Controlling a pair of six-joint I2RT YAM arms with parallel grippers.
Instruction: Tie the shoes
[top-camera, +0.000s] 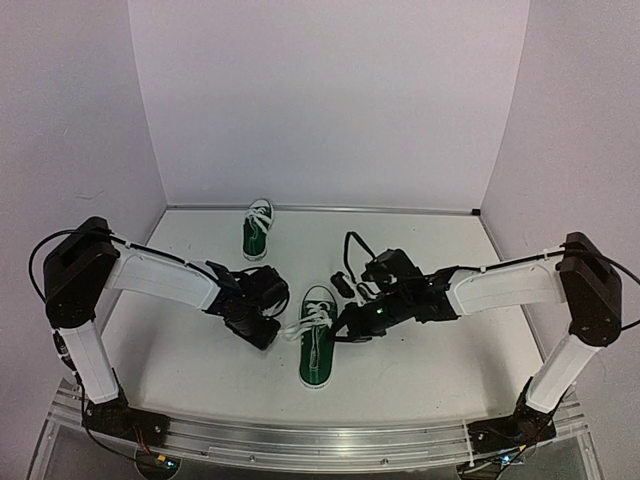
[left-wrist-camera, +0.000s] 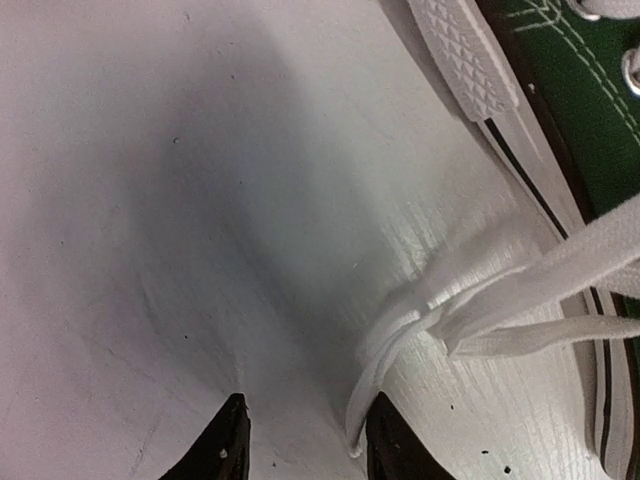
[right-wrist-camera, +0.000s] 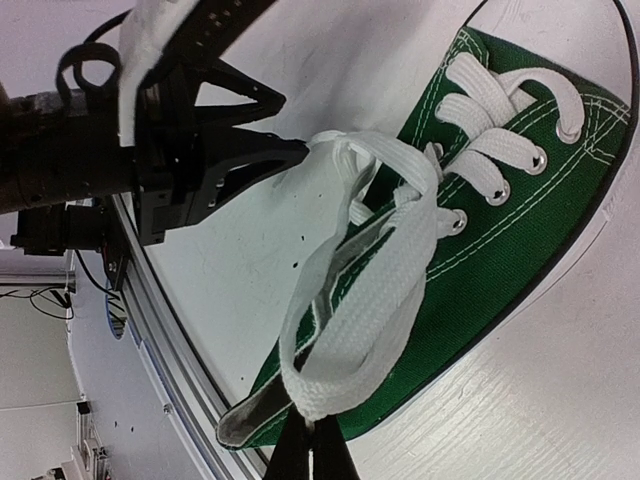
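The near dark green shoe (top-camera: 318, 345) lies mid-table, toe away from me; it also shows in the right wrist view (right-wrist-camera: 520, 230). The second shoe (top-camera: 258, 230) stands by the back wall. My right gripper (top-camera: 347, 325) is shut on a white lace loop (right-wrist-camera: 350, 340) and holds it out from the shoe, pinched at the fingertips (right-wrist-camera: 312, 450). My left gripper (top-camera: 270, 325) is open just left of the shoe. In the left wrist view the other lace strand (left-wrist-camera: 375, 370) lies on the table between the jaws (left-wrist-camera: 310, 440), against the right finger (left-wrist-camera: 395, 445). The shoe's sole (left-wrist-camera: 470, 60) is at the top right.
White walls enclose the table on three sides. An aluminium rail (top-camera: 300, 435) runs along the near edge, close behind the near shoe's heel. Both forearms reach in low from left and right.
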